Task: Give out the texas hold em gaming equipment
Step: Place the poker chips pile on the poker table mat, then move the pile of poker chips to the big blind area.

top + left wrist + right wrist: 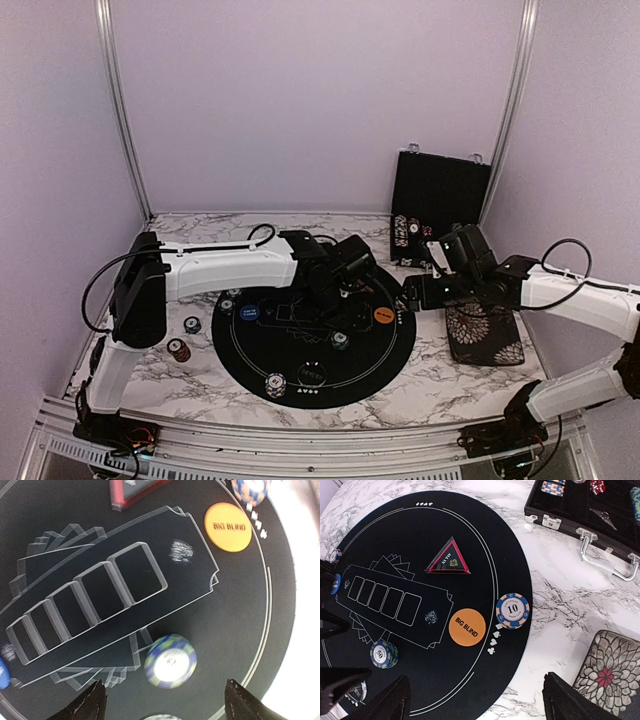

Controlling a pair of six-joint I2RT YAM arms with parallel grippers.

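The marble worktop (pixel 450 375) is partly covered by a round black mat (pixel 360 365). An open chip case (pixel 440 200) stands at the far right, and a floral pad (pixel 490 335) lies under the right arm.

The left claw (pixel 167 700) hangs over the middle of the mat, spread wide and holding nothing. A green-and-blue chip stack (pixel 170 661) sits on the mat just beyond its fingertips, touching neither. The right claw (pixel 480 700) hovers at the mat's right edge, also wide and empty.

An orange-and-blue chip stack (pixel 512 611) sits by the mat's rim, with the orange button (pixel 467 627) just inside it. Two more stacks rest on bare marble at the left (pixel 179 349).

The chips look hard, smooth and loosely piled. I'd pinch a stack low across its sides so it doesn't shear apart. The button is thin and flat, so its rim is the only hold.

Both arms crowd the mat's right half, while the near marble offers open room.
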